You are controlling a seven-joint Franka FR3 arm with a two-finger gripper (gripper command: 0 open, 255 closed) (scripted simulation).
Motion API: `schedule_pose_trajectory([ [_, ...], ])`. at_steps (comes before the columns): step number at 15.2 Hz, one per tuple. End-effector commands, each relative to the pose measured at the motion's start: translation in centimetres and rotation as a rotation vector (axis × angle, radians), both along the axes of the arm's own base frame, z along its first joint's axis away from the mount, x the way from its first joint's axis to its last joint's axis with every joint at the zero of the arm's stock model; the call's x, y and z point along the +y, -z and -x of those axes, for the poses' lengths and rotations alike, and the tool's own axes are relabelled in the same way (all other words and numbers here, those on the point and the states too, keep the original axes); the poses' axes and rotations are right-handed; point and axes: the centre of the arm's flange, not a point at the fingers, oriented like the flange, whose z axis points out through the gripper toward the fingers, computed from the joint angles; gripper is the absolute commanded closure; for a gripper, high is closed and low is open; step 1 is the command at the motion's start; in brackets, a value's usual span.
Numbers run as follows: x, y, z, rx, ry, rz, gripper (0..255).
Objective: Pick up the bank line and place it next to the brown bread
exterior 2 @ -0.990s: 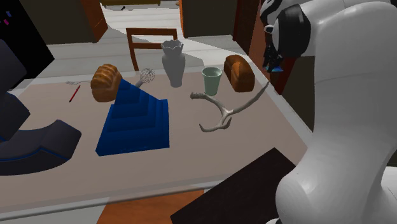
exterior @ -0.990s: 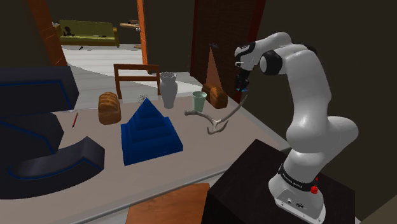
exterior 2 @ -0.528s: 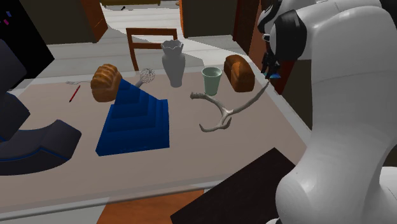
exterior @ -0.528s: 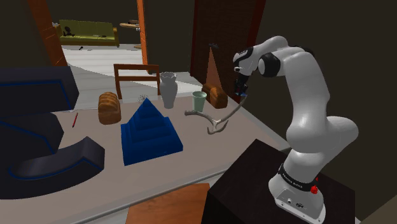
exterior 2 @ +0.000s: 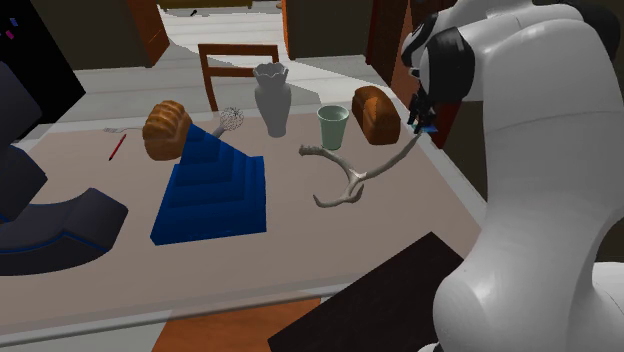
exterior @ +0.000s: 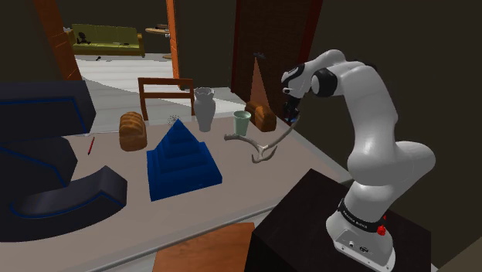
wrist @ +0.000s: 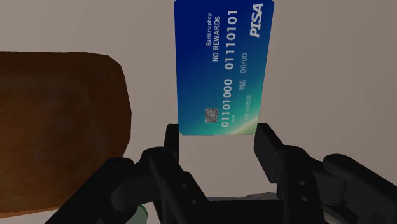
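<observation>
A black gripper (wrist: 219, 143) clamps one short end of a blue bank card (wrist: 222, 63), its fingers pressing the card's two long edges (only a thin strip is caught). The card hangs above the table (exterior: 247, 178), with the dark brown loaf (exterior: 265, 117) at about nine o'clock from it in the shoulder view. The risk is that so slim a hold lets the card swivel or slip, and the table's edge lies close.

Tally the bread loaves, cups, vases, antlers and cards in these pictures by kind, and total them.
Bread loaves: 2
Cup: 1
Vase: 1
Antler: 1
Card, held in the hand: 1
Total: 6
</observation>
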Motion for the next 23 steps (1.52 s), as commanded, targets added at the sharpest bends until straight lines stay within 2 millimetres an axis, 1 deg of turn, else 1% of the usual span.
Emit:
schedule_pose_trajectory([
  [1, 0.0, 1.1, 0.0, 0.000, 0.000, 0.000, 255],
  [23, 0.0, 12.7, 0.0, 0.000, 0.000, 0.000, 255],
])
